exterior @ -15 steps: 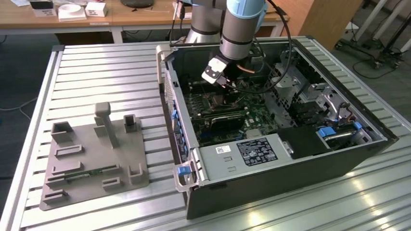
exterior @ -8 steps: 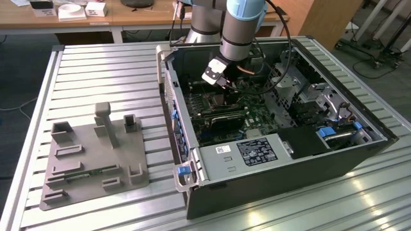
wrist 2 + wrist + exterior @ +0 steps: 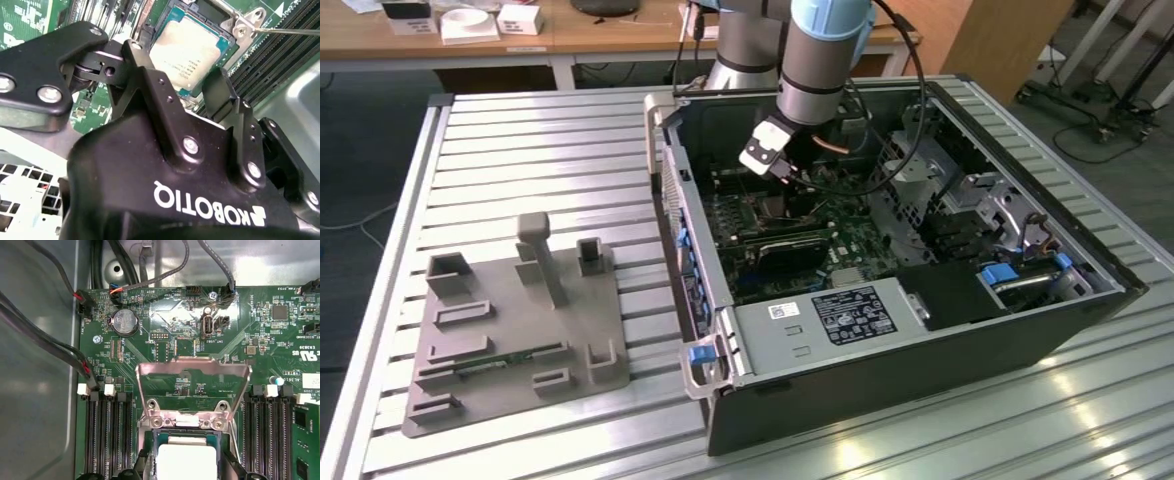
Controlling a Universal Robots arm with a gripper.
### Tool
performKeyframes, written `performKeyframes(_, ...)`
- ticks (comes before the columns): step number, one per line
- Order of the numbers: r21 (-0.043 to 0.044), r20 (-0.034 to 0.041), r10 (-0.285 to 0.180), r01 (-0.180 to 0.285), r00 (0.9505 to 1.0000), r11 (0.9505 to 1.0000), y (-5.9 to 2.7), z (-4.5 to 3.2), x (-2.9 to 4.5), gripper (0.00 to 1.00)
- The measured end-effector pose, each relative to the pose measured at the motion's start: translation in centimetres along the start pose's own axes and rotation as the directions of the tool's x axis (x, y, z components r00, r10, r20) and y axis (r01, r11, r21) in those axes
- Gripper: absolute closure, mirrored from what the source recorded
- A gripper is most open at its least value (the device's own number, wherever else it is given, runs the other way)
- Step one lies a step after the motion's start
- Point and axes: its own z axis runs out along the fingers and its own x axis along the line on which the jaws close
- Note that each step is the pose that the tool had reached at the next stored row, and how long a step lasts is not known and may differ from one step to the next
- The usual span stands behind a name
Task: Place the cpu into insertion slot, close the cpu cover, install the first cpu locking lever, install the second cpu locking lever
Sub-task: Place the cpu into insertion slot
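Ribbed metal slats form the desk [image 3: 520, 140], with a wooden bench behind it. A computer case [image 3: 921, 360] lies on its side with its open side up, and a grey moulded fixture [image 3: 507, 330] rests beside the case on the exterior view's left. The arm reaches down into the case from above, and the tool [image 3: 781, 170] hangs low over the green motherboard [image 3: 165, 330] on the case floor.

Within the case, the cpu [image 3: 187, 460] lies flat in its socket with its dull silver top facing up. It is square, so it has no long axis. Its edges run parallel to the black memory slots [image 3: 107, 435] that flank it. In the second wrist view the cpu [image 3: 190, 50] shows a teal border all round.

The cpu cover [image 3: 170, 416] is not closed. It stands tilted up from its hinged edge, which sits just beside the cpu. Its free edge points away from the chip, and the board shows through its open window. A thin metal lever rod [image 3: 285, 31] runs out from the hinge end of the cover.

The tool [image 3: 180, 66] is released, with its two black fingers [image 3: 220, 90] spread and one standing on either side of the cpu. I cannot tell whether either finger touches the chip's edge.
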Motion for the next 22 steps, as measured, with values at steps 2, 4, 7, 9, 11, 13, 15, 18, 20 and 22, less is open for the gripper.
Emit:
performKeyframes(2,-0.0001,-0.0002,0.000,0.000,1.0000,1.0000,0.00,-0.28,0.01,0.33)
performKeyframes(4,-0.0001,-0.0001,0.000,0.000,1.0000,1.0000,0.01,-0.64,0.01,0.33)
performKeyframes(7,-0.0001,-0.0003,0.000,0.000,1.0000,1.0000,0.02,-1.26,0.03,0.33)
performKeyframes(9,0.0000,-0.0001,0.000,0.000,1.0000,1.0000,0.02,-1.76,0.03,0.33)
performKeyframes(11,0.0000,-0.0001,0.000,0.000,1.0000,1.0000,0.03,-2.21,0.04,0.35)
performKeyframes(13,-0.0001,-0.0002,0.000,0.000,1.0000,1.0000,0.03,-2.55,0.04,0.47)
performKeyframes(15,-0.0001,-0.0004,0.000,0.000,1.0000,1.0000,0.03,-2.62,0.05,0.53)
performKeyframes(18,-0.0001,-0.0007,0.000,0.000,1.0000,1.0000,0.03,-2.63,0.05,0.65)
performKeyframes(20,-0.0001,-0.0007,0.000,0.000,1.0000,1.0000,0.03,-2.63,0.05,0.71)
performKeyframes(22,-0.0001,-0.0008,0.000,0.000,1.0000,1.0000,0.03,-2.63,0.05,0.82)
